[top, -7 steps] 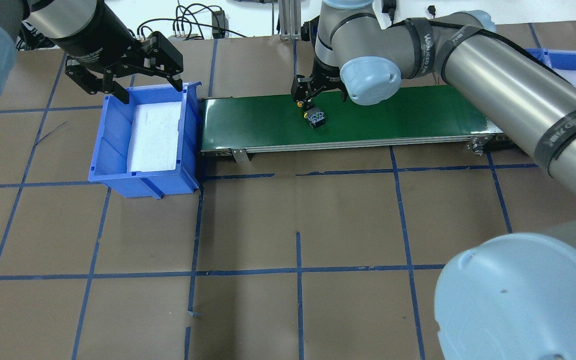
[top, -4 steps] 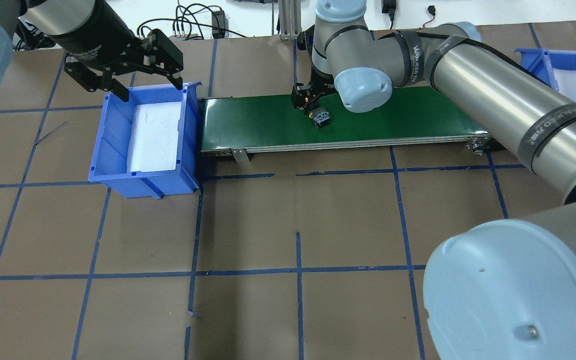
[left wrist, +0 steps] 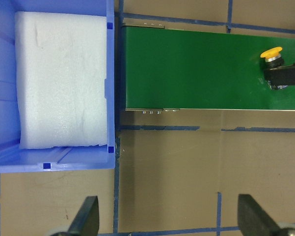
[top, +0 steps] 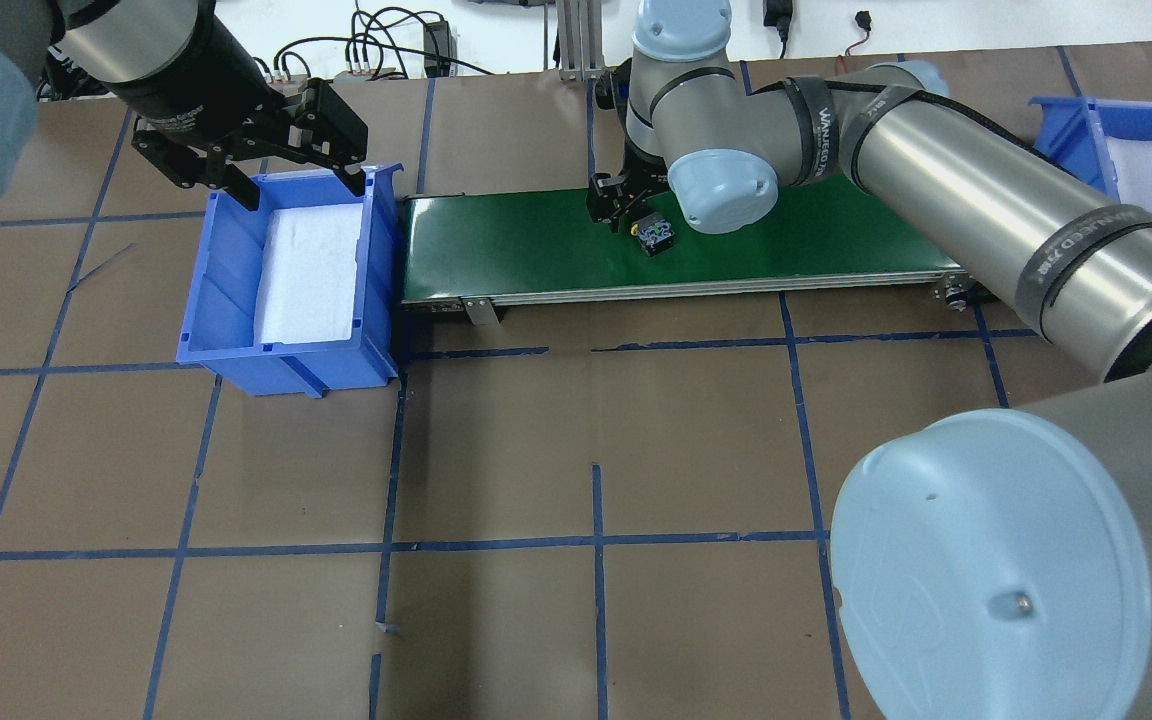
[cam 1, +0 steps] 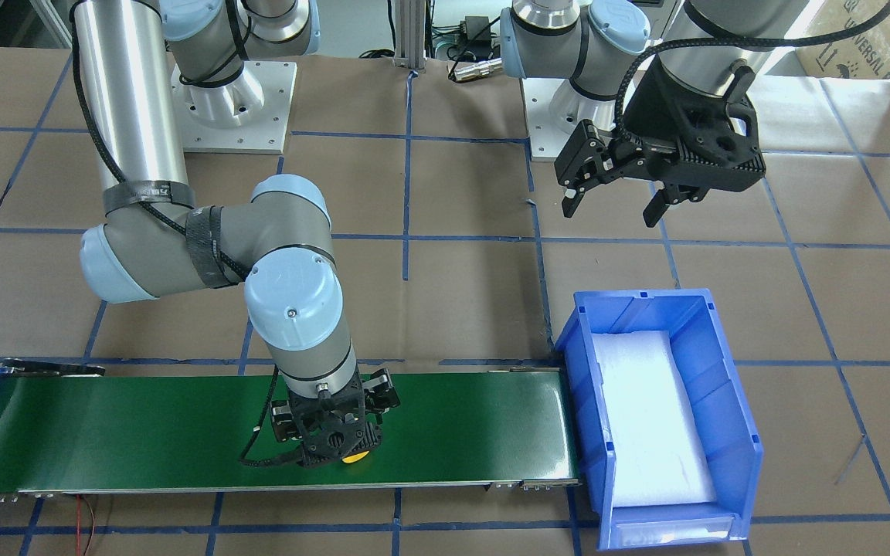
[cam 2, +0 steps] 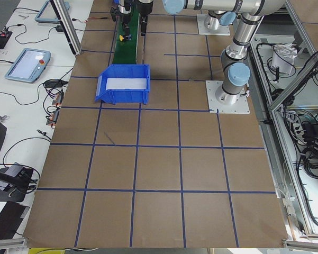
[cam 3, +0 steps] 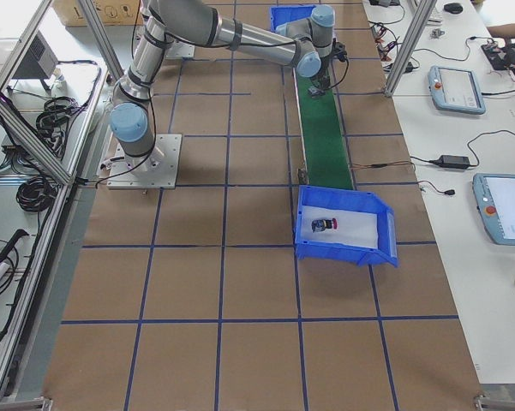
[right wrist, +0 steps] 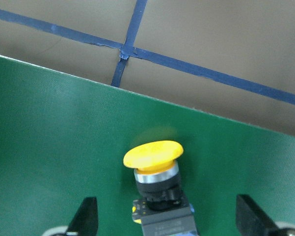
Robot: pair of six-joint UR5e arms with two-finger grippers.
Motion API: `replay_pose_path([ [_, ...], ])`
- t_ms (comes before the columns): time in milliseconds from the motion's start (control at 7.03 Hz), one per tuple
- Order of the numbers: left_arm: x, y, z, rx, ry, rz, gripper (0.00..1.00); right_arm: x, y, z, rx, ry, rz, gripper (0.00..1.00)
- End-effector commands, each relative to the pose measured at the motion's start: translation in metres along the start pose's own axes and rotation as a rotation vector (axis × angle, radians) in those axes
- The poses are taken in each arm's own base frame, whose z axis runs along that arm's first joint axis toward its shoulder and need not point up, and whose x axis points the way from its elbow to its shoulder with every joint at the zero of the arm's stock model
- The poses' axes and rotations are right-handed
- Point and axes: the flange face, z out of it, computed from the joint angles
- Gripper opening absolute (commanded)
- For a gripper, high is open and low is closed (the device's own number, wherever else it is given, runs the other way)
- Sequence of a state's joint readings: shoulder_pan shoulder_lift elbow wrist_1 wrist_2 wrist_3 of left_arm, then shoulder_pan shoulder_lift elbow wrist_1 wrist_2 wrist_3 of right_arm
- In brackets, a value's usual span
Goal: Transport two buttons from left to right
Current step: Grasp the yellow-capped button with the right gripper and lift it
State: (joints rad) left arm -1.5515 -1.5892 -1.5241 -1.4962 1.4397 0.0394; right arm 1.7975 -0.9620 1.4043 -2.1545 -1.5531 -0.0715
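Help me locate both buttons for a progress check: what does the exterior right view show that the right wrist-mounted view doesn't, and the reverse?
Only exterior right: the red button, lying in the near blue bin. Only the right wrist: the yellow button close up, between the open fingers of the right gripper and apart from both. Both: the green conveyor belt. In the side view the yellow button is too small to make out.

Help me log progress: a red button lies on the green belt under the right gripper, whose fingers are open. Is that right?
Not quite. The button on the green belt under the right gripper is yellow, not red; the right wrist view shows it. The fingers are indeed open.
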Motion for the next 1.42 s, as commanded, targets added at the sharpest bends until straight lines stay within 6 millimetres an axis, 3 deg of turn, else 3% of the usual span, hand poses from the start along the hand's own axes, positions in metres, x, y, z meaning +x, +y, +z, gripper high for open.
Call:
replay_pose_path([
  [0,-0.002,-0.004,-0.010,0.022,-0.022,0.020,1.00,0.008,-0.001,0.002,0.002,0.007,-0.030,0.84],
  [285,-0.001,-0.003,-0.010,0.019,-0.023,-0.018,1.00,0.012,-0.002,-0.001,0.005,0.008,-0.024,0.60],
  [569,-0.011,-0.002,-0.006,0.007,-0.108,-0.013,1.00,0.015,0.000,-0.001,-0.006,0.027,-0.038,0.26],
  [711,-0.012,-0.001,-0.003,0.002,-0.117,-0.012,1.00,0.017,0.000,-0.002,-0.006,0.028,-0.041,0.16],
  [854,-0.012,-0.001,-0.006,0.007,-0.119,-0.012,1.00,0.022,-0.001,-0.003,-0.006,0.029,-0.036,0.09],
  [996,-0.011,0.000,-0.003,0.000,-0.122,-0.011,1.00,0.031,-0.002,-0.007,-0.002,0.029,-0.040,0.09],
  [1138,-0.012,0.000,-0.001,-0.001,-0.122,-0.011,1.00,0.046,-0.006,-0.015,0.004,0.032,-0.043,0.09],
  [1281,-0.011,0.000,-0.003,0.006,-0.122,-0.010,1.00,0.078,-0.006,-0.041,0.023,0.042,0.002,0.09],
])
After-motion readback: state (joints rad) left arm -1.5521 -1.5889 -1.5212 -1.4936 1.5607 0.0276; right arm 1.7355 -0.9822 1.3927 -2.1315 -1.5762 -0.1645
